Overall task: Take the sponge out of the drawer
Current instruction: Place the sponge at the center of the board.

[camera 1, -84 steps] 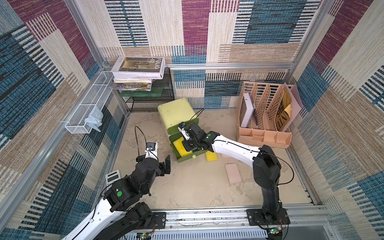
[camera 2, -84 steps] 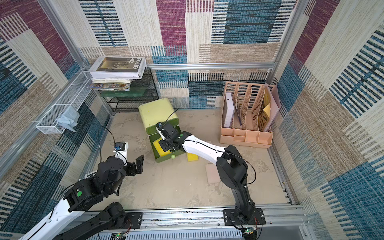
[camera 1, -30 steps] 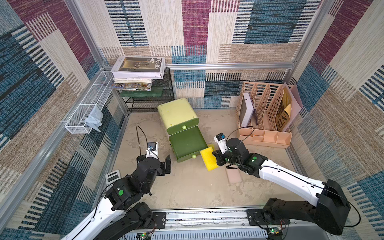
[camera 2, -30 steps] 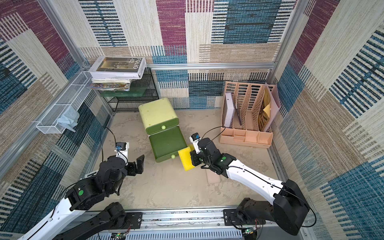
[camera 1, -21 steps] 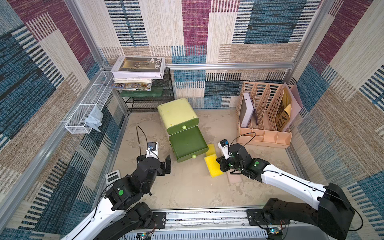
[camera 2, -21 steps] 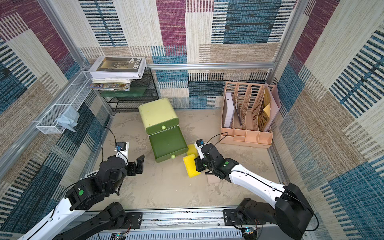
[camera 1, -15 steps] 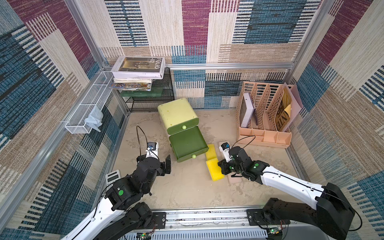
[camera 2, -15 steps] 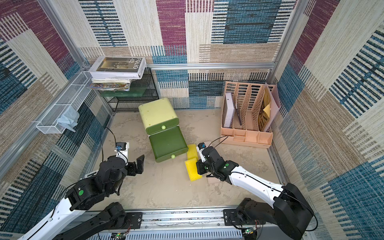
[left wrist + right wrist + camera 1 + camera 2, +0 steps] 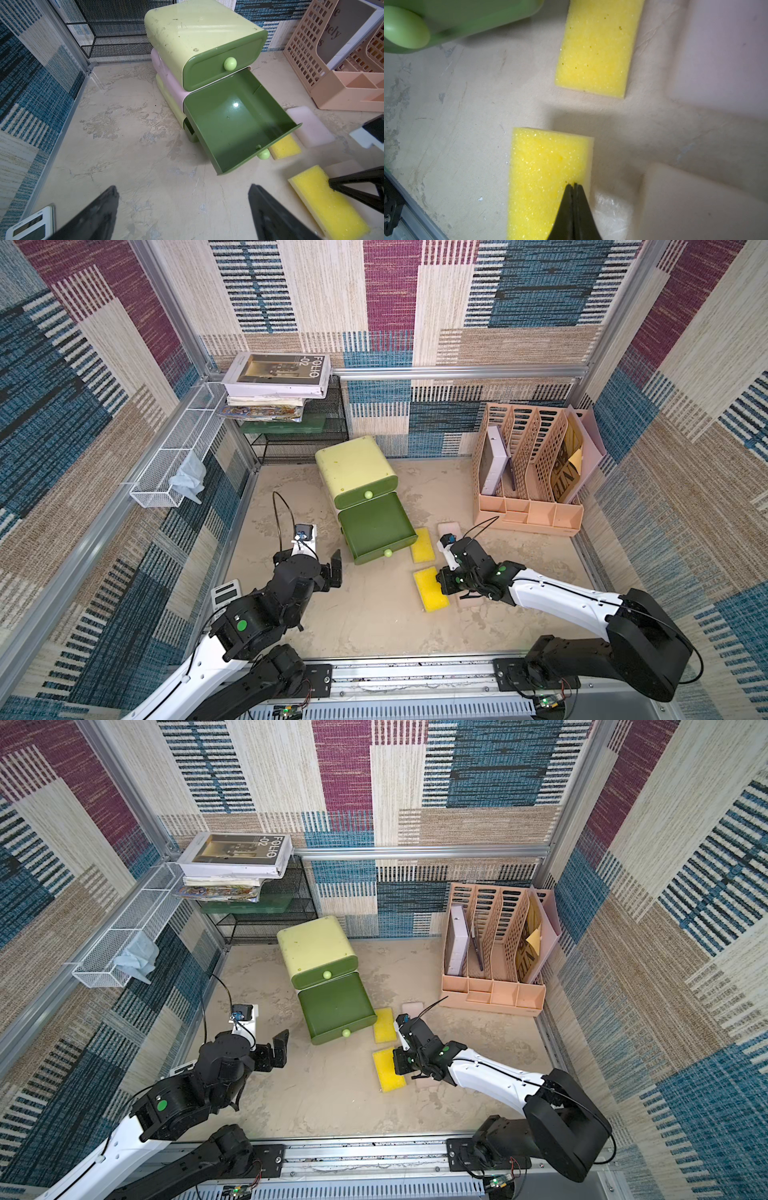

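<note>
The yellow sponge [image 9: 430,591] [image 9: 388,1069] hangs just above the floor, in front of the drawer and to its right. My right gripper [image 9: 440,580] [image 9: 573,185] is shut on that sponge's right edge, its jaws pressed together. The dark green drawer [image 9: 376,524] [image 9: 232,116] stands pulled out of the light green drawer unit [image 9: 353,466], and nothing is inside it. My left gripper [image 9: 334,568] [image 9: 182,186] hangs open over bare floor, left of the drawer, with nothing between its fingers.
A second yellow sponge [image 9: 423,545] and a pale pink one [image 9: 449,527] lie right of the drawer. Another pale sponge [image 9: 695,203] sits under my right arm. A peach file organizer [image 9: 528,506] stands at the back right, a timer [image 9: 31,225] by the left wall.
My right gripper lifted the yellow sponge out of the drawer, carried it toward the front and is still lowering it toward the floor. The left arm has not moved.
</note>
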`<action>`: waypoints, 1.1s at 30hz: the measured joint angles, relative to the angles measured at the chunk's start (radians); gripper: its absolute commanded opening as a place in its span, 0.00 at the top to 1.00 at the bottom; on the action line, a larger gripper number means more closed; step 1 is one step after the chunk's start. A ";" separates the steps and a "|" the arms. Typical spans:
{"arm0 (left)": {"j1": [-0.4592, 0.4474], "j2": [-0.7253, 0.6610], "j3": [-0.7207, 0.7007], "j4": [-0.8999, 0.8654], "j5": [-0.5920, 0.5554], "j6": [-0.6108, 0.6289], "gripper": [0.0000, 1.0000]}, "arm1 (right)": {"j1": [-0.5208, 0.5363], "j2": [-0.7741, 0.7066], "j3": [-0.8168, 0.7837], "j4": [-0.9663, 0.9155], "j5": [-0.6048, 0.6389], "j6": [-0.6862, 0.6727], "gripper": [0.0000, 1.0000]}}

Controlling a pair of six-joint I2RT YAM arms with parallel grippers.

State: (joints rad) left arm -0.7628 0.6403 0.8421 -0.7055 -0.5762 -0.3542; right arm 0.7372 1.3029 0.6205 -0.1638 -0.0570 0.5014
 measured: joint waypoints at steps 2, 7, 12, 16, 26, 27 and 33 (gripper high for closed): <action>0.000 0.000 0.000 0.000 0.000 0.000 0.00 | -0.001 0.008 0.000 -0.002 0.000 0.007 0.99; 0.000 0.000 0.000 0.000 0.000 0.000 0.00 | -0.002 0.018 0.000 -0.003 0.009 0.018 0.98; 0.000 0.000 0.000 0.000 0.000 0.000 0.00 | -0.003 0.026 0.000 -0.005 0.021 0.022 0.96; 0.000 0.000 0.000 0.000 0.000 0.000 0.00 | -0.003 0.034 0.000 -0.008 0.024 0.027 0.94; 0.000 0.000 0.000 0.000 0.000 0.000 0.00 | -0.003 0.051 0.000 -0.011 0.023 0.048 0.91; 0.000 0.000 0.000 0.000 0.000 0.000 0.00 | -0.003 0.051 0.000 -0.011 0.023 0.050 0.91; 0.000 0.001 0.000 0.000 0.000 0.000 0.00 | -0.003 0.051 0.000 -0.010 0.023 0.071 0.91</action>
State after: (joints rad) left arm -0.7628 0.6411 0.8421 -0.7055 -0.5762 -0.3546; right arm 0.7345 1.3544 0.6205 -0.1741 -0.0341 0.5728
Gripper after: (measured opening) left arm 0.997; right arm 0.094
